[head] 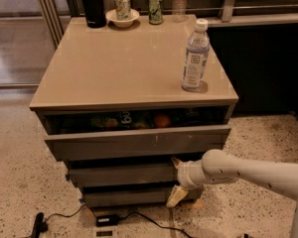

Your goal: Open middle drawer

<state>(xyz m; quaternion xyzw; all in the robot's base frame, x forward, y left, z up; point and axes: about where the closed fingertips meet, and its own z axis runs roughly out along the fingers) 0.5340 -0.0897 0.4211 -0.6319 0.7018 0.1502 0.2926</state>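
- Pincer (174,181) sits at 5 o'clock in the frame, against the right end of the drawer stack. It is on a pale arm (253,172) that comes in from 3 o'clock, and the arm's far end is cut off by the right edge.
- Pincer state: spread wide. The upper finger (176,161) is at the gap above the middle drawer, and the lower finger (177,196) hangs down in front of the lowest drawer (129,197). Contact with either front cannot be made out.
- Middle drawer (121,173): second front down, at 6 o'clock from the table top. It stands slightly proud of the lowest front. Its interior is hidden by the overhanging top drawer (139,144), and its right end is covered by the pincer.
- The top drawer is pulled partly out. Its contents are in shadow; only a round orange item (161,120) and greenish shapes beside it can be made out.
- Table (114,68), beige top: a water bottle (195,56) stands upright near the 3 o'clock edge.
- Along the 12 o'clock edge: black flask (92,4), cropped at the top; bowl (122,19) holding a can (122,5); green can (155,8); clear bottle (179,1), cropped at the top.
- Floor (20,182), speckled: a black adapter (107,219) and its cable lie at 6 o'clock.
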